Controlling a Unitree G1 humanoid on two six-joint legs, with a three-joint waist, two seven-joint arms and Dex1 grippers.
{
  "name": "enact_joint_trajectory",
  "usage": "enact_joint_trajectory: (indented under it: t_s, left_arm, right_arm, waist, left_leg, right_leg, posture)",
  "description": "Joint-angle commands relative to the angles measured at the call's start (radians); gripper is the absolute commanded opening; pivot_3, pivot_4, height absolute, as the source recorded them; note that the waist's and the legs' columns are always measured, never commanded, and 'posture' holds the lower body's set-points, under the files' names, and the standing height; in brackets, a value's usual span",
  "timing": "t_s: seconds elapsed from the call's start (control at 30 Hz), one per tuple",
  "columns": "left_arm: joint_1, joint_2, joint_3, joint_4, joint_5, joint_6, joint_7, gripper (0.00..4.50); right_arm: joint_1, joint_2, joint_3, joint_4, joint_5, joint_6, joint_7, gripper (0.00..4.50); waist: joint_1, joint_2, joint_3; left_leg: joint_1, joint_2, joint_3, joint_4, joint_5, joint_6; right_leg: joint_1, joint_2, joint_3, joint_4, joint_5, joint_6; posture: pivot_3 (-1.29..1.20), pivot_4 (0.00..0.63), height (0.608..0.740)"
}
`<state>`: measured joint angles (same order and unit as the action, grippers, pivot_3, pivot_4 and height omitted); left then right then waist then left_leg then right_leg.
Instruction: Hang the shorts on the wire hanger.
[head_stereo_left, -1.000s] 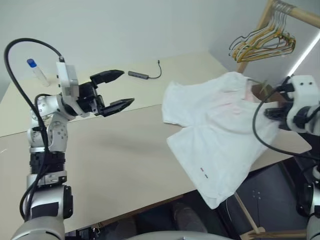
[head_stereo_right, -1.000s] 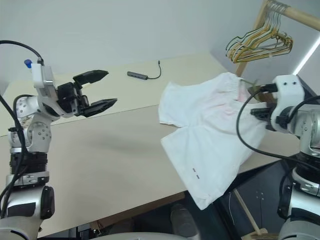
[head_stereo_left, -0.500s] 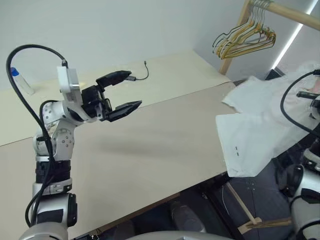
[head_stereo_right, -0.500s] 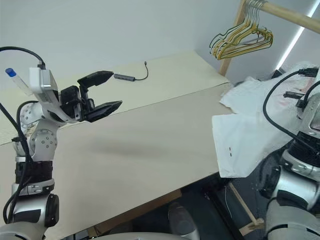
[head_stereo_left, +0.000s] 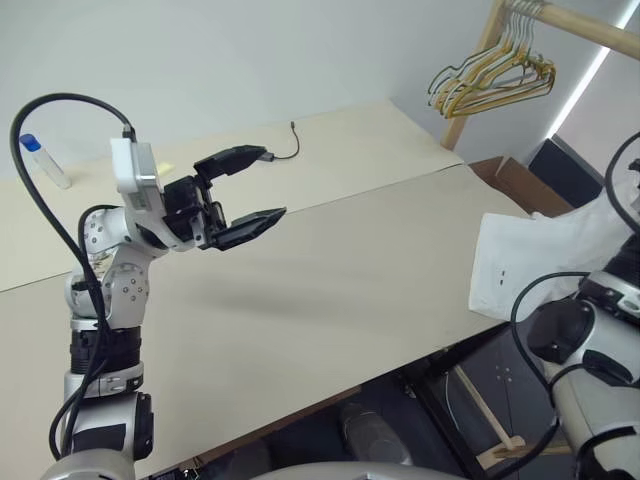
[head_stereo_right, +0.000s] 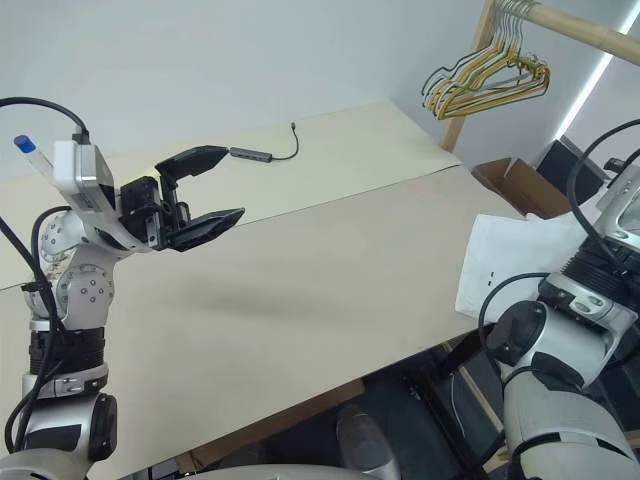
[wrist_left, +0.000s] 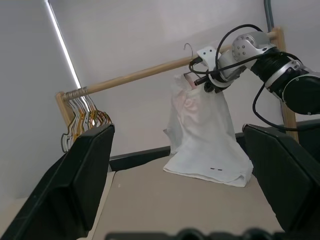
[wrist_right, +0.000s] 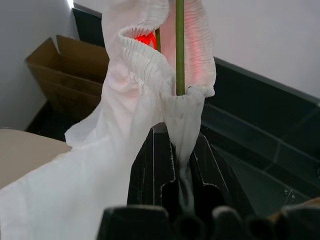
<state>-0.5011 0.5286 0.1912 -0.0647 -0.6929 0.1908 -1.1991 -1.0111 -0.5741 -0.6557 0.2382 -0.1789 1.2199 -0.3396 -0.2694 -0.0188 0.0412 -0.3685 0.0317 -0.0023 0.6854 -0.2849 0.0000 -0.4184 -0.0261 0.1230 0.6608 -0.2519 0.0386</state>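
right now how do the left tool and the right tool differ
The left tool stands wide open and empty; the right tool is shut on the shorts and the wire hanger. The left tool hovers over the table; the right tool is lifted off the table's end, near the wooden rail, with the shorts hanging down from it. Both have two black fingers.
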Motion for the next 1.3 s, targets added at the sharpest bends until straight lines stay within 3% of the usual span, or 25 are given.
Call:
enact_joint_trajectory:
  t_s: [0.03,0.37,0.67,1.1,1.3]
  left_arm:
    - [-0.006,-0.001,-0.002,-0.033,-0.008,-0.01,0.003,4.44]
    - [0.018,-0.001,0.005,-0.052,-0.01,-0.017,0.012,4.44]
    - [0.036,-0.005,0.012,-0.072,-0.026,-0.023,0.017,4.44]
    - [0.043,-0.014,0.009,-0.072,-0.023,-0.037,0.018,4.5]
    - [0.039,-0.012,0.008,-0.072,-0.026,-0.034,0.013,4.5]
  right_arm:
    - [-0.063,-0.05,-0.022,0.084,0.027,-0.096,-0.027,0.0]
    - [-0.172,-0.115,-0.084,0.363,0.131,-0.174,-0.072,0.0]
    - [-0.183,-0.132,0.035,0.451,0.131,-0.138,-0.082,0.0]
    - [-0.156,-0.116,0.09,0.427,0.134,-0.183,-0.142,4.45]
    - [-0.129,-0.098,0.163,0.351,0.09,-0.214,-0.188,4.48]
  waist:
    - [-0.002,0.0,0.0]
    - [-0.022,0.001,0.001]
    - [-0.019,0.002,0.001]
    - [-0.007,0.002,0.001]
    - [-0.001,0.002,0.001]
  left_leg:
    - [0.0,0.0,0.0,-0.001,0.0,0.0]
    - [0.015,0.0,0.002,-0.008,0.0,0.0]
    - [0.018,0.001,0.002,-0.009,0.0,0.0]
    - [0.017,0.001,0.002,-0.009,0.0,0.0]
    - [0.017,0.001,0.002,-0.009,0.0,0.0]
  right_leg:
    - [0.0,0.0,0.001,0.0,0.0,0.0]
    - [0.019,0.001,0.002,-0.008,-0.001,0.002]
    - [0.026,0.001,0.002,-0.014,-0.003,0.007]
    - [0.026,0.001,0.002,-0.015,-0.003,0.007]
    - [0.026,0.001,0.002,-0.015,-0.003,0.008]
  posture:
    - [-0.19,0.0,0.74]
    - [-0.17,0.0,0.74]
    - [-0.15,0.0,0.74]
    - [-0.15,0.0,0.74]
    - [-0.15,0.0,0.74]
